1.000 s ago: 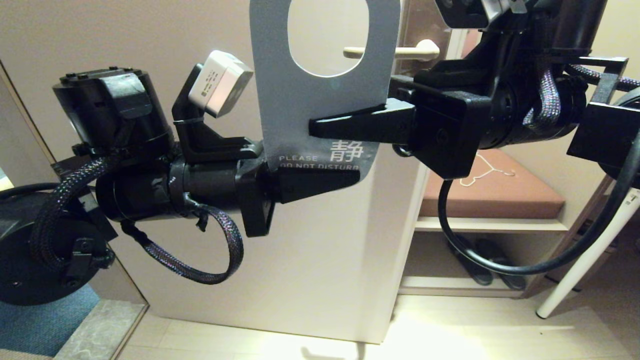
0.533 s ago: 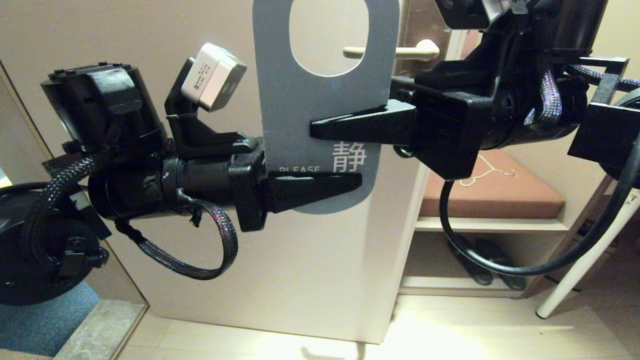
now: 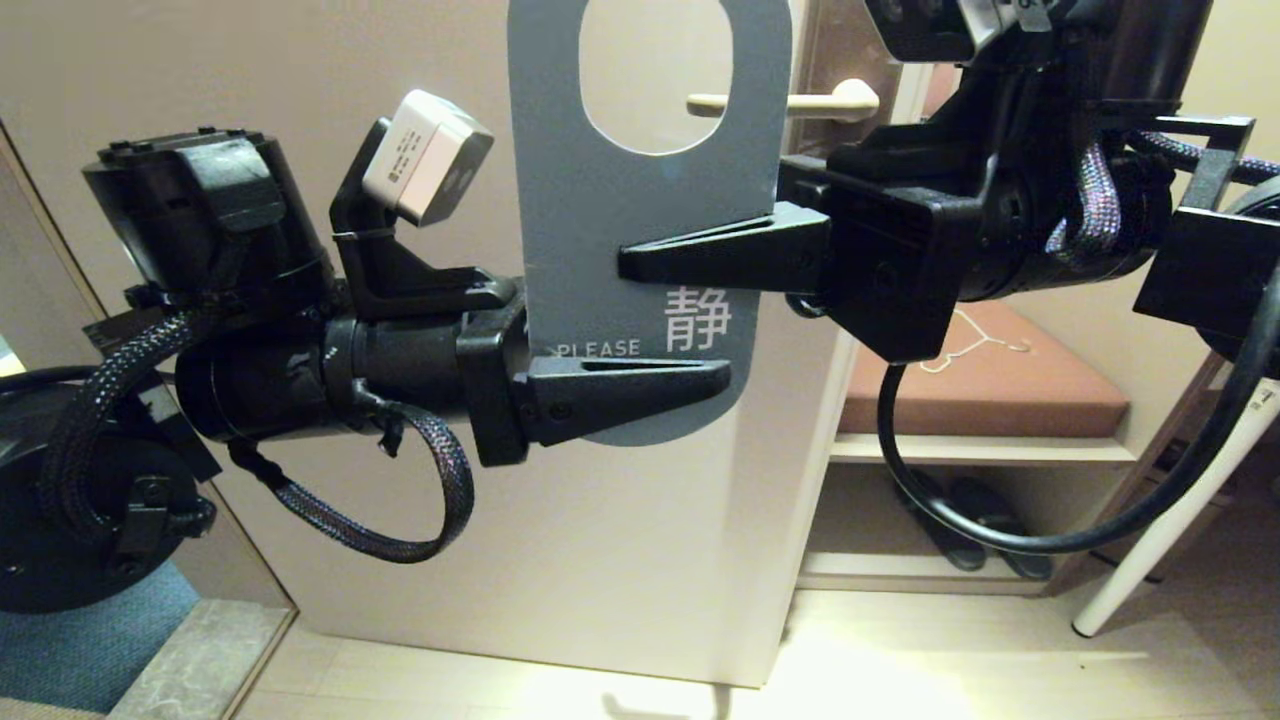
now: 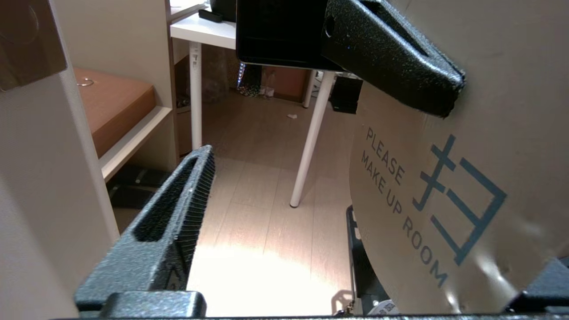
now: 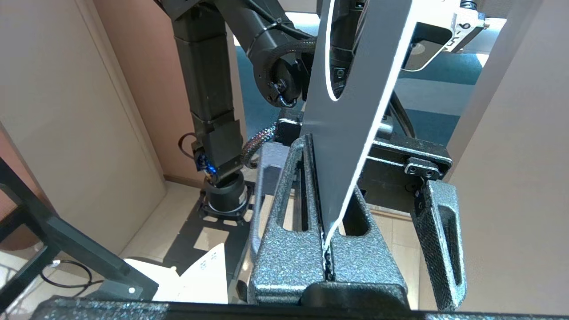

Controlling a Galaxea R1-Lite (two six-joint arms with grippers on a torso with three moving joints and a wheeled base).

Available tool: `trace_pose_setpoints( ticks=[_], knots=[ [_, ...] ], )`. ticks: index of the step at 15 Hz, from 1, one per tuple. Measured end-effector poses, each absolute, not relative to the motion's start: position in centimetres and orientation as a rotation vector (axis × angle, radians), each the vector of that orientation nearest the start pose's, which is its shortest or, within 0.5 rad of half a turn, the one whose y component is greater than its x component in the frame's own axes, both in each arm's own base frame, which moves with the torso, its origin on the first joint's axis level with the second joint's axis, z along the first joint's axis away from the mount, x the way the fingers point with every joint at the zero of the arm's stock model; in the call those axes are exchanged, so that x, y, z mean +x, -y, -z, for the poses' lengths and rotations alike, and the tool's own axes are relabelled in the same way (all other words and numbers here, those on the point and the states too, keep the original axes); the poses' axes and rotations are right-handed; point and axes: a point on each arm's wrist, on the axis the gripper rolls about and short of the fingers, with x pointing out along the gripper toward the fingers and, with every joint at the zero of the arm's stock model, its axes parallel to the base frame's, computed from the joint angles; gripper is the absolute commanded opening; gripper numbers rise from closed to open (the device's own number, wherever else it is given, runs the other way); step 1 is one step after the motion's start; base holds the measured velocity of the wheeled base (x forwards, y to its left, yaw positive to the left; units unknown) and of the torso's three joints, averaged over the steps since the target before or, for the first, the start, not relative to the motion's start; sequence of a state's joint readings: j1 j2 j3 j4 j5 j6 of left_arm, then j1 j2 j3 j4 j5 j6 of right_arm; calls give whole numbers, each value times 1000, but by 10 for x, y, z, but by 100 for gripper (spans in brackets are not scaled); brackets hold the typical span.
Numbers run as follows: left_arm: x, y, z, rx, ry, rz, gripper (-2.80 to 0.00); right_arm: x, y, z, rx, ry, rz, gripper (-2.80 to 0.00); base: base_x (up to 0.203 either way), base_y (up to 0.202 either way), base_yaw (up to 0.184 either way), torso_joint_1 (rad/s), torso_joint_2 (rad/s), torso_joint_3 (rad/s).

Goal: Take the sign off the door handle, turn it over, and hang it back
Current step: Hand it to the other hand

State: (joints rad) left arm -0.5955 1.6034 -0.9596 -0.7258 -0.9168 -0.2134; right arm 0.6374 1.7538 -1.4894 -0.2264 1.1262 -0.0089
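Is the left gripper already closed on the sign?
No: in the left wrist view the left gripper is open, its fingers set wide apart on either side of the sign.

The sign (image 3: 650,230) runs off the head view's top edge, its oval hole cut short there, its lower lettering is covered by the left gripper (image 3: 640,390), and it hides the middle of the door handle (image 3: 830,100) behind it.

Hotel room: door (image 3: 600,560), luggage bench (image 3: 980,385)
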Motion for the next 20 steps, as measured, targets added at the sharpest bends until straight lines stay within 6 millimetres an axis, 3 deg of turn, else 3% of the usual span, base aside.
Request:
trace_pose_setpoints(
  ticks=[7, 20],
  knots=[
    [224, 174, -256, -191, -192, 1520, 0, 260, -212, -318, -9, -20, -1747, -280, 0, 0, 0, 0, 0, 0],
    [226, 175, -263, -188, -168, 1519, 0, 268, -214, -315, -37, 59, -1722, -280, 0, 0, 0, 0, 0, 0]
  ],
)
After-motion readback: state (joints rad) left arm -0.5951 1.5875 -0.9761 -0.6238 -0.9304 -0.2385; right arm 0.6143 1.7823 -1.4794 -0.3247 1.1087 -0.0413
